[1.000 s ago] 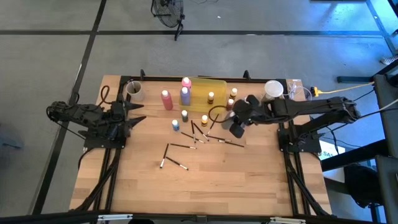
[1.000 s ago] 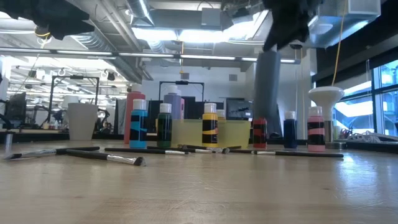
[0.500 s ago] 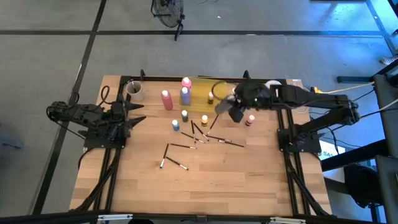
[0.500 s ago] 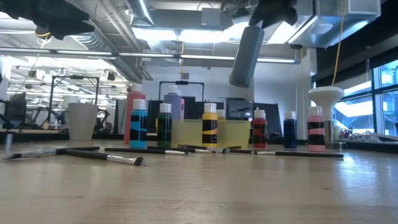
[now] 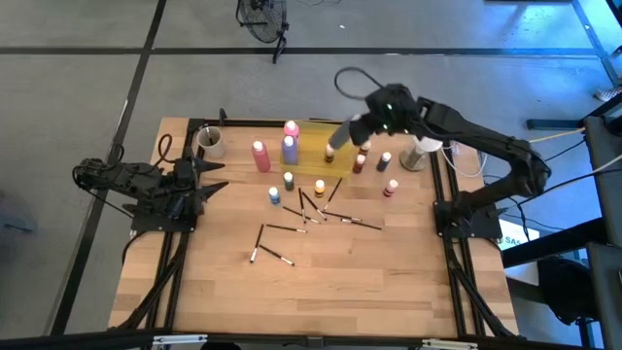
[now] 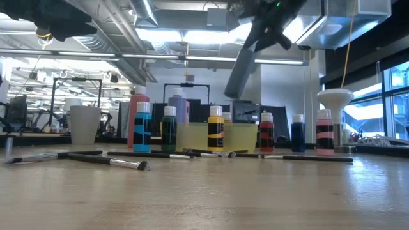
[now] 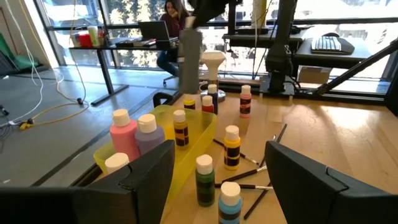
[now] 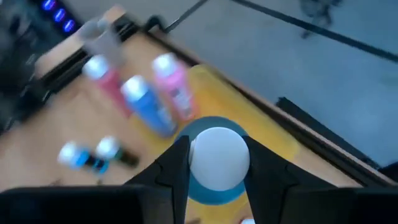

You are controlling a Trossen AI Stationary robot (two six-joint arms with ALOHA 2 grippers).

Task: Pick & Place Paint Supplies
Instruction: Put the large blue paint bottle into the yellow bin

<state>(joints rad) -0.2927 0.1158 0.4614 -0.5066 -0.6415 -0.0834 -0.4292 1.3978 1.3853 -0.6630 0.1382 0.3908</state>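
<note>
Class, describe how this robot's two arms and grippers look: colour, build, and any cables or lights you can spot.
Both arms are dark, near-black jointed links on black frame legs. The left gripper ends in two pointed dark fingers, broad and angular up close. The right gripper has dark fingers too, a black cable looping over its wrist and a small green light beside it. A yellow cable runs near the right arm's base.

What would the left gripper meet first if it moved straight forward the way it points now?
Probably the blue-labelled small bottle, with the green one just behind it. They stand nearest ahead of the open left gripper, between its fingers in the wrist view; depth is uncertain.
</note>
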